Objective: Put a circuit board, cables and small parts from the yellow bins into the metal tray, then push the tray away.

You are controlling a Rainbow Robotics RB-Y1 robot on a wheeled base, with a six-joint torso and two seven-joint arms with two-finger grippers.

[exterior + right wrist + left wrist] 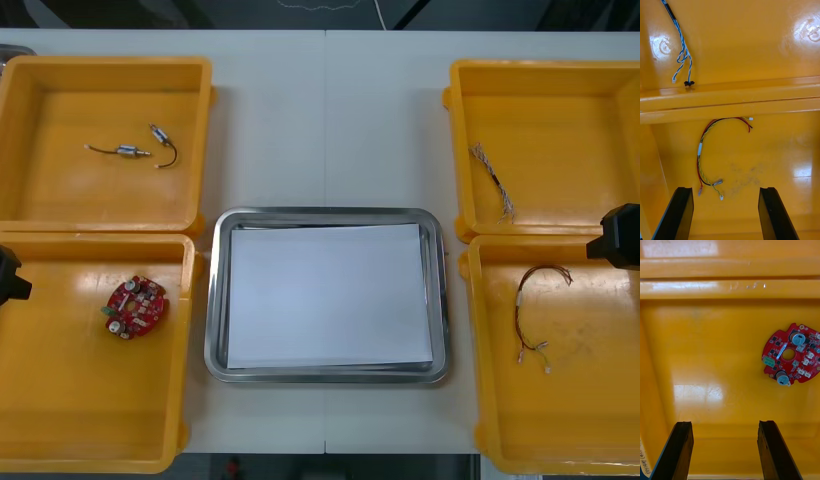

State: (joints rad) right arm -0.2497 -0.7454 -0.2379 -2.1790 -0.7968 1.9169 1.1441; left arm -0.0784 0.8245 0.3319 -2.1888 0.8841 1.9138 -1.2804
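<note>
Middle of the light surface [325, 120] is where we find the metal tray [212, 300], its inside plain white. We place everything else from it.

Just beside the tray's left edge sits the near left bin [60, 400]. In it the round red circuit board [135, 306] lies flat, on the half nearer the tray. Our left pincer [724, 423] hangs over this bin on the side away from the tray, its black fingers spread wide with nothing between them. The board lies beyond the fingertips, between them and the tray, untouched.

Past the tray's far left corner is the far left bin [60, 200], where we see two small metal parts [130, 151] with short wires, lying near each other.

Just beside the tray's right edge sits the near right bin [590, 400], with the red and yellow cable [700, 149] curled on its floor, on the half nearer the tray. Our right pincer [726, 189] hangs over that bin, fingers likewise wide apart and empty, with the cable's loose ends just ahead of one fingertip.

Past the tray's far right corner, the far right bin [580, 100] holds the twisted blue and white cable [492, 180].
</note>
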